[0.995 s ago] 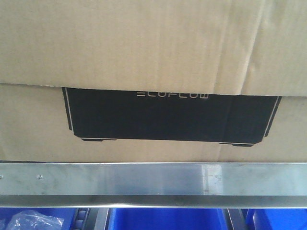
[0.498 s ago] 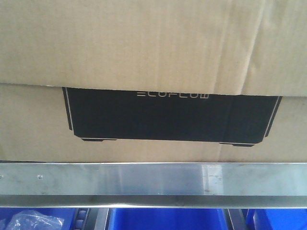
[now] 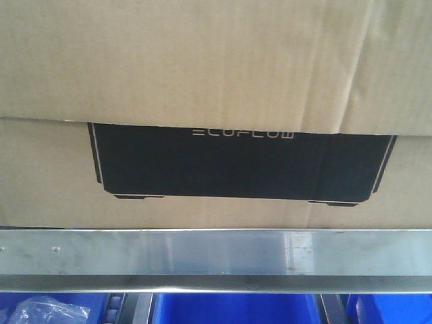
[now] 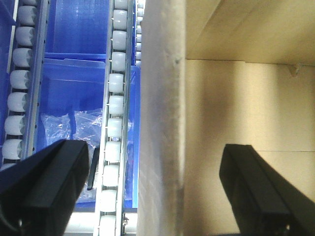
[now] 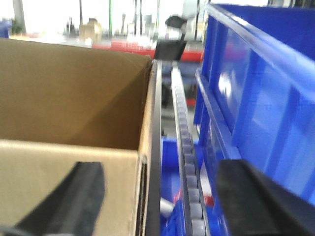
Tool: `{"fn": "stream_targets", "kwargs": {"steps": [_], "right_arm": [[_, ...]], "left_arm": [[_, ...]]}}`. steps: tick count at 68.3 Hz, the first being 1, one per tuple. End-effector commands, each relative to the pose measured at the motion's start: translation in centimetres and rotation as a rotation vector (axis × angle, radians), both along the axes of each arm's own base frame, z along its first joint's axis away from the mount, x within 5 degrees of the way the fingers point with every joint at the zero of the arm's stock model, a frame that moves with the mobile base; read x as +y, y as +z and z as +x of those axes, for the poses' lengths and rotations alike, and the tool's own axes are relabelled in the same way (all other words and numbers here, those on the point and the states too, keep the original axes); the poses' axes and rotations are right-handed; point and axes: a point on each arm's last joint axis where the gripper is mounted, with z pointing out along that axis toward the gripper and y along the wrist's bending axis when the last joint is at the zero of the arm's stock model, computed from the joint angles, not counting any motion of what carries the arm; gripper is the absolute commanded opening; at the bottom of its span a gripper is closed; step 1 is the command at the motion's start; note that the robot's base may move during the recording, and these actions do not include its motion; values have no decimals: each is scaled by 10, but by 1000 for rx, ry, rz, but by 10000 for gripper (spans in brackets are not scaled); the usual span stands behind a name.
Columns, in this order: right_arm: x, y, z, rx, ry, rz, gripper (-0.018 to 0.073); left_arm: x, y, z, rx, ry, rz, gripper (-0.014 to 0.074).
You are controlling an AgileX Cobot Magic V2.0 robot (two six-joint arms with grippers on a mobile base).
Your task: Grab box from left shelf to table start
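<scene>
While the box [image 3: 202, 67] sits at front edge of the left shelf [image 3: 216, 253], left claw [image 4: 155, 152] & right claw [image 5: 160, 172] gape wide astride its side walls, gripping nothing; roller tracks [image 4: 114, 98] alongside, blue bins [image 3: 236, 309] below.

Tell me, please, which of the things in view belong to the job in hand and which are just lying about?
For the job: box; left shelf under it; left claw, open astride a box wall; right claw, open at the box's corner.
Lying about: blue bins; clear bag in one bin; roller tracks.
</scene>
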Motion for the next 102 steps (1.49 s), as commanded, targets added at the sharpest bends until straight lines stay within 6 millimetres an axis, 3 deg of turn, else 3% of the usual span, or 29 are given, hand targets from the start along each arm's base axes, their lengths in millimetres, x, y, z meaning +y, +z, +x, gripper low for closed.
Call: {"fn": "stream_targets", "kwargs": {"steps": [1,19,28,41,56,73,87,102], "right_arm": [[0,36,4,-40,-6,-2,605],[2,98,34,188,40,28,604],[2,121,66,340,55,29,604],[1,137,116,527,72,32,604],[-2,135,174,661,77,38,604],[-10,113,232,761,38,-6,604],[-11,86,262,839,44,-11,604],[-12,72,275,878,51,-23,575]], "left_arm": [[3,21,-4,-105,-6,-24,446],[2,20,-2,-103,-6,-22,446],[2,20,-2,-104,-6,-20,446],[2,20,-2,-104,-6,-20,446],[2,20,-2,-106,-6,-21,446],[2,20,-2,-106,-7,-21,446],[2,20,-2,-106,-7,-21,446],[2,20,-2,-106,-7,-21,444]]}}
